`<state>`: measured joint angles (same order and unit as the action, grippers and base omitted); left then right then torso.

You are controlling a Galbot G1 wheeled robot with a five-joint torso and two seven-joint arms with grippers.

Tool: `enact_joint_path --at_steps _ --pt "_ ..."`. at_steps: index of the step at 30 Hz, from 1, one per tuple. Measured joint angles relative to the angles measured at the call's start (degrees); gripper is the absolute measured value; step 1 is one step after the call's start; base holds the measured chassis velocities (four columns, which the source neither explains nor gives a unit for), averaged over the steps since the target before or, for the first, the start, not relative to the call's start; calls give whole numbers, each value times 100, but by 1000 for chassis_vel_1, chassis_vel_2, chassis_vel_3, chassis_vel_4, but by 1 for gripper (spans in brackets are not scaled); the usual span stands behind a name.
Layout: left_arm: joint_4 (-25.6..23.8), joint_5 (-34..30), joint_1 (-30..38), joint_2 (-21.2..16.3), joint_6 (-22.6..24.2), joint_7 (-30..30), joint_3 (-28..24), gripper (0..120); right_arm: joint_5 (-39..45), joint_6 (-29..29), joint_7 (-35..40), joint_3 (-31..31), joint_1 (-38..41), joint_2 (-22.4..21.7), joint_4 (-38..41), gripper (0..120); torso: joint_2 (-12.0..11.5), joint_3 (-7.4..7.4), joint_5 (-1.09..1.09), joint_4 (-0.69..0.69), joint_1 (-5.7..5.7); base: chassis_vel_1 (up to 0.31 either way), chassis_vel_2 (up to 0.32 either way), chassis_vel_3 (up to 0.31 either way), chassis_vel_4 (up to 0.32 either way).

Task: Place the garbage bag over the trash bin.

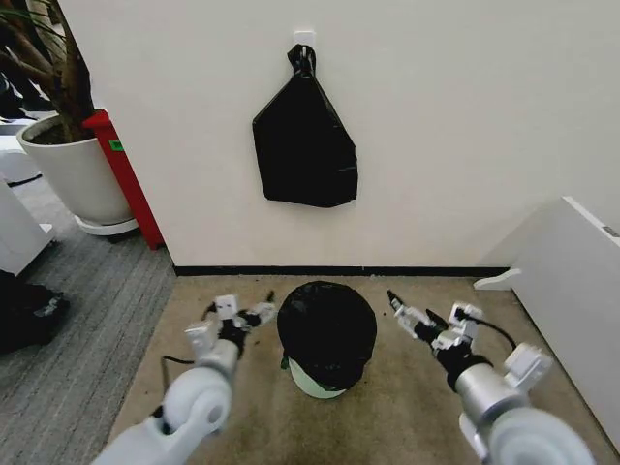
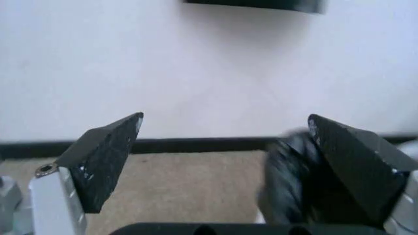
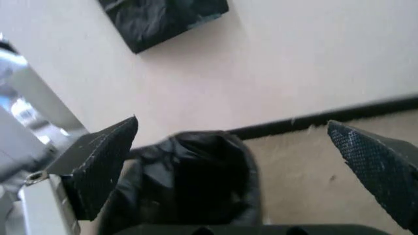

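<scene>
The garbage bag [image 1: 326,329] covers the trash bin [image 1: 316,385] on the floor; left gripper [image 1: 254,316] and right gripper [image 1: 404,312] flank it, jaws apart.

Looking like an office corner or a lab set up in one. Showing a plain cream wall [image 1: 465,136] running down to a black baseboard [image 1: 329,271], with tan carpet [image 1: 407,407] underfoot giving way to grey carpet [image 1: 87,339] on the left. Standing against the wall at the left, a big white pot [image 1: 73,174] holding a plant [image 1: 53,68], with a red stand [image 1: 126,174] leaning just beside it. Hanging from a hook [image 1: 304,36] on the wall, a knotted black bag bundle [image 1: 303,145]. Sitting at the right edge, a white panel [image 1: 572,281], low and angled.
</scene>
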<state>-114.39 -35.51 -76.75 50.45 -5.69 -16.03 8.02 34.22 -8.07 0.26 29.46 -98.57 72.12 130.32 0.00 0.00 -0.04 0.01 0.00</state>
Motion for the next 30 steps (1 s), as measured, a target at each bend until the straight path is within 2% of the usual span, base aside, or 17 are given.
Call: enact_joint_path --at_steps 2,3,6,7,9,10,11,15,17,24,30 --pt "8 210 -325 -103 -308 432 471 100 -602 715 -395 46 -165 104 -377 100 0 -1 3 -4 0 0 0 0 0" --pt "8 210 -325 -103 -308 432 471 100 -602 715 -395 46 -165 104 -377 100 0 -1 3 -4 0 0 0 0 0" --pt "11 519 -822 -137 -635 985 1171 100 -867 1184 -491 71 -319 287 -614 100 0 -1 4 -2 0 0 0 0 0" --pt "-31 703 -1263 -119 -782 1235 1590 100 -983 1378 -480 105 -404 416 -680 100 0 0 1 -1 0 0 0 0 0" --pt "-180 705 -1721 -66 -792 1314 1950 100 -1176 1530 -454 149 -482 553 -739 100 0 -1 3 1 0 0 0 0 0" --pt "-180 705 -1721 -66 -792 1314 1950 100 -1176 1530 -454 149 -482 553 -739 100 0 -1 3 1 0 0 0 0 0" --pt "-347 687 -2088 38 -767 1325 2259 100 -1301 1615 -449 202 -550 647 -761 100 0 -1 3 1 0 0 0 0 0" --pt "-714 703 -2682 386 -676 1302 2832 100 -1368 1688 -456 359 -706 862 -740 100 0 -1 3 1 0 0 0 0 0" --pt "-1171 749 -3122 845 -499 1220 3178 100 -1297 1693 -566 542 -857 1006 -613 100 1 -1 3 -1 0 0 0 0 0" --pt "-1965 1073 -3690 1612 -98 1022 3286 100 -939 1383 -733 908 -1003 1090 -198 100 1 -1 4 -1 0 0 0 0 0" --pt "-2184 1284 -4038 1828 -91 1045 3408 100 -911 1333 -788 951 -1082 1090 -109 100 1 0 5 0 0 0 0 0 0"
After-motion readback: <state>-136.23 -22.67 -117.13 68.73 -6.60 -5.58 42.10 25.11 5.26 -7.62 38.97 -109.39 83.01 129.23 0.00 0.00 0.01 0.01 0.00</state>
